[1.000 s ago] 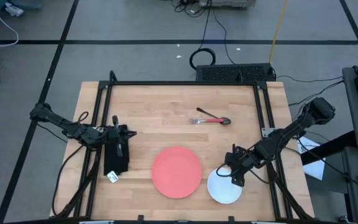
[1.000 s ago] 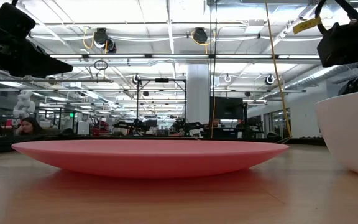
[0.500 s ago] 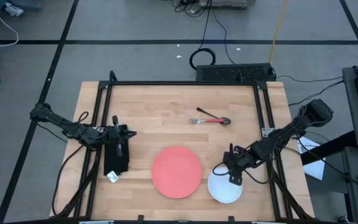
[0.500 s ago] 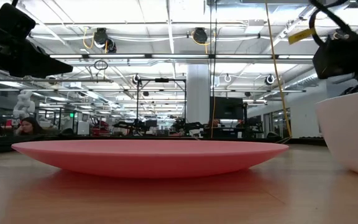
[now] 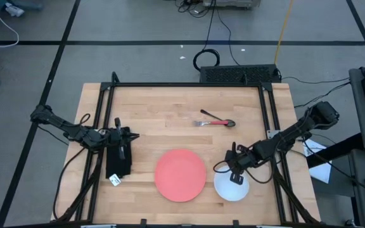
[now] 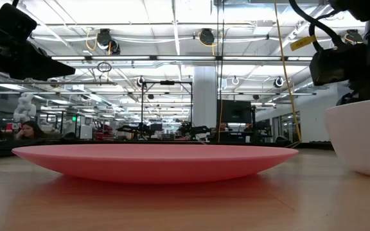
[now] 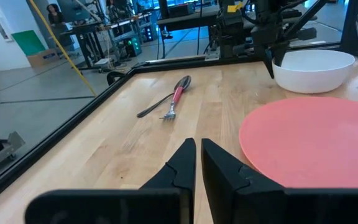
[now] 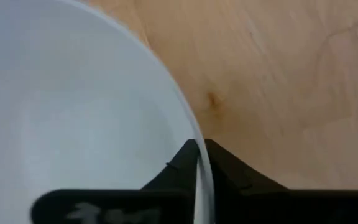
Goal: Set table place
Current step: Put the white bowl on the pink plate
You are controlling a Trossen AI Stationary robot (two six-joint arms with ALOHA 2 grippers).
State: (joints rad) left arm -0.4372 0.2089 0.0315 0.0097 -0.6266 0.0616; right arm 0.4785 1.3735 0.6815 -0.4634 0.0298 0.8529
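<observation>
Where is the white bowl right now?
In the high view the white bowl sits near the table's front edge, just right of the pink plate, with the right tool pinching its rim.

No writing can be read anywhere here. A small white tag (image 5: 114,181) lies on the table (image 5: 170,107) beside the left arm, and whatever is printed on it is too small to make out. A yellow label (image 6: 300,43) is wrapped on a cable high up near the right arm, with dark marks that cannot be deciphered. Green signs (image 6: 74,118) glow far back in the room, too distant to read.
</observation>
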